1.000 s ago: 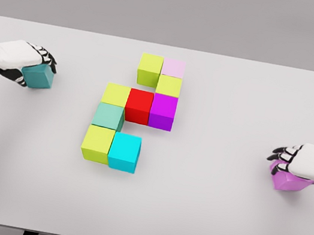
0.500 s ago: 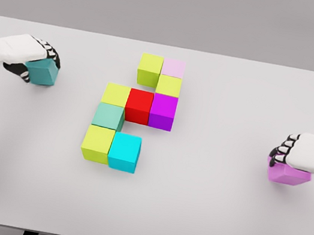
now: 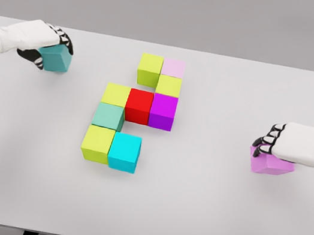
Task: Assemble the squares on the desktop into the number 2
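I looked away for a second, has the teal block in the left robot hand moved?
Yes. The teal block, gripped by the left robot hand, has shifted right and toward the table's far edge, closer to the top lime cube of the assembled figure.

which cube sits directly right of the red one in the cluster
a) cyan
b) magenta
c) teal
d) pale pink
b: in the head view the magenta cube sits flush against the right side of the red cube, while the cyan cube lies at the cluster's near end and the pale pink cube at its far end.
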Action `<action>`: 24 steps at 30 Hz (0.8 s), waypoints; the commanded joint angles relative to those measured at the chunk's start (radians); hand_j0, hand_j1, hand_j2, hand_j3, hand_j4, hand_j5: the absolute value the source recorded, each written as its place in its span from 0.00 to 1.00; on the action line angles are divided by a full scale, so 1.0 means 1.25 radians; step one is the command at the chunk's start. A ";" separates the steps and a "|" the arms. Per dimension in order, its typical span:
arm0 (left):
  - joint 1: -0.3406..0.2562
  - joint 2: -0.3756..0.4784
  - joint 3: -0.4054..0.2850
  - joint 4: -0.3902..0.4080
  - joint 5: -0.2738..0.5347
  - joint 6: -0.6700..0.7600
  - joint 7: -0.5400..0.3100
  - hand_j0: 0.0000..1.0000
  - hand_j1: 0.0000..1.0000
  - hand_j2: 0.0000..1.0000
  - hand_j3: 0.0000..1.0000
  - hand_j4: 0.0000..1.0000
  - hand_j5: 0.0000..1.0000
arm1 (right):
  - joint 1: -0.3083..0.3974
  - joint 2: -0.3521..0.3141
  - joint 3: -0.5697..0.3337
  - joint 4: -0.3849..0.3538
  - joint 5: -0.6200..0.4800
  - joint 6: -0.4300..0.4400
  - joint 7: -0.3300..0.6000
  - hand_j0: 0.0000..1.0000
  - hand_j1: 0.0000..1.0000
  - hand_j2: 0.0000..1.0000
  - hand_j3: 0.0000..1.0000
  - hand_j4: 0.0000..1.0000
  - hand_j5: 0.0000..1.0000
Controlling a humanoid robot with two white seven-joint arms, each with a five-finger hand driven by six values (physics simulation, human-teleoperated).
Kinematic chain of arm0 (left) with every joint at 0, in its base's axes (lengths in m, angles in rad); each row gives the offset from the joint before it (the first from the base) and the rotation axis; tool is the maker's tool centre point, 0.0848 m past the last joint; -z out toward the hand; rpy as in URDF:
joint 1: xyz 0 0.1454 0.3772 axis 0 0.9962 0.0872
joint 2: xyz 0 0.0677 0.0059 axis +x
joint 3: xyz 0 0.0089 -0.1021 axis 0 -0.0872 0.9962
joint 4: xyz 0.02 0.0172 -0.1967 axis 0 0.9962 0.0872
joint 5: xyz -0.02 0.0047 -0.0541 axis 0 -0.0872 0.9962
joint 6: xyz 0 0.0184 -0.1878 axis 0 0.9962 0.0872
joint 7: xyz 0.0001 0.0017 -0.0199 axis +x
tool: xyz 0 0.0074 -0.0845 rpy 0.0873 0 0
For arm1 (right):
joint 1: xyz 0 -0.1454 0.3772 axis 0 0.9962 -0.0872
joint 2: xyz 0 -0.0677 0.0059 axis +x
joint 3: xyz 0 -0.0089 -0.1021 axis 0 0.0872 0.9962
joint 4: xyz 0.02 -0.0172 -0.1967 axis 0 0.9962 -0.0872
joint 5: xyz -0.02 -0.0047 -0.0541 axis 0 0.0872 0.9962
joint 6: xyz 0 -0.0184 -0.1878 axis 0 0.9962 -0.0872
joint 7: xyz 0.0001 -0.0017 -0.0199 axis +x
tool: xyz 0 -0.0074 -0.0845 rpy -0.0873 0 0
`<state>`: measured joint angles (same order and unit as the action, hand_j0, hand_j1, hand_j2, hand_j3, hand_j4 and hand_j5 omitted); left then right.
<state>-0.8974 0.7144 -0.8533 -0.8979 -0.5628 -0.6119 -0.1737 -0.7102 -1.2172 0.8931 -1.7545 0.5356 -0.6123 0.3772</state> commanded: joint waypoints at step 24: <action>-0.108 -0.186 0.002 0.151 0.004 0.001 -0.034 0.65 0.65 0.65 0.65 0.65 0.65 | -0.020 0.158 0.012 -0.010 -0.091 0.001 0.001 0.68 0.68 0.68 0.68 0.68 0.68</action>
<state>-1.0354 0.4983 -0.8539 -0.7183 -0.5643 -0.6122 -0.2163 -0.7348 -1.0425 0.9051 -1.7665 0.4363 -0.6127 0.3793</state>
